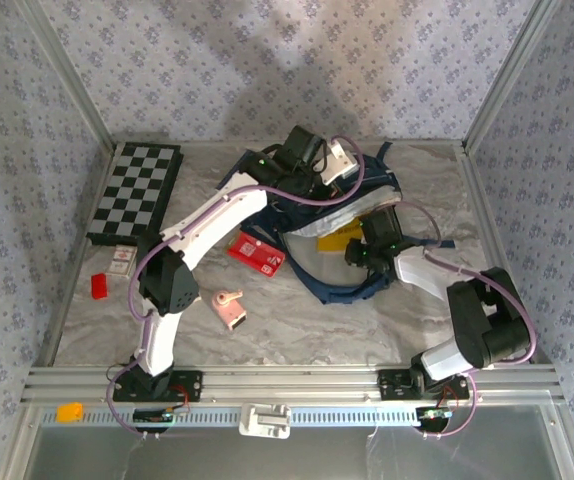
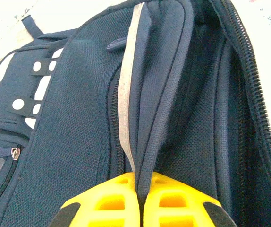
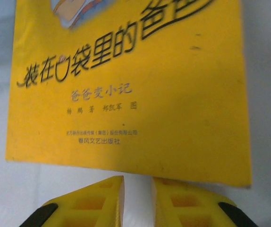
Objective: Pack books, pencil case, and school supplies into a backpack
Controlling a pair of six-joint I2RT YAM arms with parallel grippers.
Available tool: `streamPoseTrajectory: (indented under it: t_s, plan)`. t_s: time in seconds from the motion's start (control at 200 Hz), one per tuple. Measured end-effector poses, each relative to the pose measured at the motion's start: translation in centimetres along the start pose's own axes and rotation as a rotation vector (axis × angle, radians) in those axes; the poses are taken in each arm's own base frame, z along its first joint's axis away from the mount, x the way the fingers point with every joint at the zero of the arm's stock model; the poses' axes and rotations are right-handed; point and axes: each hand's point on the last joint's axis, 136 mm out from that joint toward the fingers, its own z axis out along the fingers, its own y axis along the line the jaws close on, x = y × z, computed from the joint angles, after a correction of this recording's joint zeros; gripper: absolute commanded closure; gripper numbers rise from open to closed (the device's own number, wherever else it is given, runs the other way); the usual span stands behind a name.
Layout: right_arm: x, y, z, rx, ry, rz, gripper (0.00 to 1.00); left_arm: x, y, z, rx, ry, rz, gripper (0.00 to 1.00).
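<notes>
Packing the books: the left gripper (image 2: 140,201) pinches the backpack's (image 2: 79,123) rim. The right gripper (image 3: 138,198), jaws narrowly apart and empty, probably next needs the yellow book's (image 3: 164,113) edge.

checkered board (image 1: 135,192) far left, red block (image 1: 100,286), small packet (image 1: 121,260) beside it

1. Your left arm (image 1: 212,215) reaches far forward, elbow low, wrist turned toward the right.
2. Your left gripper (image 2: 139,178) is pinched tight on a fold of the backpack (image 2: 79,123).
3. Your right arm (image 1: 467,320) doubles back at the elbow, forearm pointing left and forward.
4. Your right gripper (image 3: 138,180) has its jaws narrowly apart, a clear gap between the fingers.
</notes>
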Motion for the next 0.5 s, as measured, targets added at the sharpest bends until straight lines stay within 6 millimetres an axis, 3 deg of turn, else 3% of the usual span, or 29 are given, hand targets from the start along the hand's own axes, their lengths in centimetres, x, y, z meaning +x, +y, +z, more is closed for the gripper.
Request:
streamPoseTrajectory:
  t_s: [0.1, 0.205, 0.255, 0.355, 0.5]
  plan:
    - [-0.8, 0.1, -0.1, 0.005, -0.015, -0.022, 0.72, 0.4, 0.1, 0.3, 0.002, 0.005, -0.004, 1.0]
    - [0.0, 1.6, -1.2, -0.021, -0.004, -0.076, 0.64, 0.7, 0.4, 0.5, 0.005, 0.008, -0.022, 1.0]
    - [0.5, 2.7, -2.4, -0.042, -0.004, -0.101, 0.56, 0.8, 0.5, 0.6, 0.008, 0.005, -0.034, 0.9]
    - [0.8, 4.7, -6.3, -0.101, -0.044, -0.103, 0.53, 1.1, 0.6, 0.5, 0.009, 0.0, -0.068, 0.72]
    - [1.6, 4.4, -10.8, -0.102, -0.056, -0.05, 0.5, 0.6, 0.3, -1.4, 0.006, -0.04, -0.151, 0.54]
